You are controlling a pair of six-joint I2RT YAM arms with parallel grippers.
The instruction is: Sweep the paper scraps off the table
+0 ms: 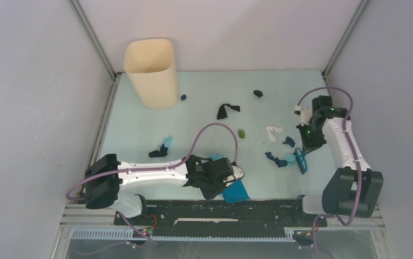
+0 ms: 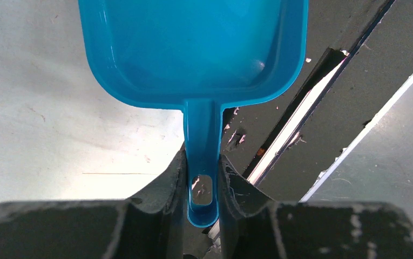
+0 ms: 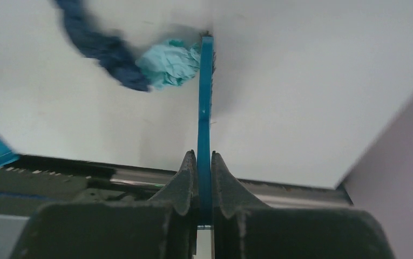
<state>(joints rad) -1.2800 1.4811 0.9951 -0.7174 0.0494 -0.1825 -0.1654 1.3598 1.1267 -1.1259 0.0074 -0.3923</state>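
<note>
Several paper scraps lie on the pale green table (image 1: 193, 121): a black one (image 1: 227, 110), a green one (image 1: 242, 133), a white one (image 1: 272, 132), dark blue ones (image 1: 273, 157) and a light blue one (image 1: 289, 159). My left gripper (image 1: 213, 178) is shut on the handle (image 2: 201, 162) of the blue dustpan (image 1: 235, 191), whose pan (image 2: 193, 48) is empty. My right gripper (image 1: 307, 145) is shut on the blue hand brush (image 1: 300, 161). The brush (image 3: 205, 102) touches a light blue scrap (image 3: 169, 63) next to a dark blue scrap (image 3: 104, 46).
A beige bin (image 1: 151, 73) stands at the back left. More scraps lie by it (image 1: 183, 97), at the back (image 1: 258, 93) and left of centre (image 1: 161, 148). A black rail (image 1: 220, 211) runs along the near edge. Grey walls close in both sides.
</note>
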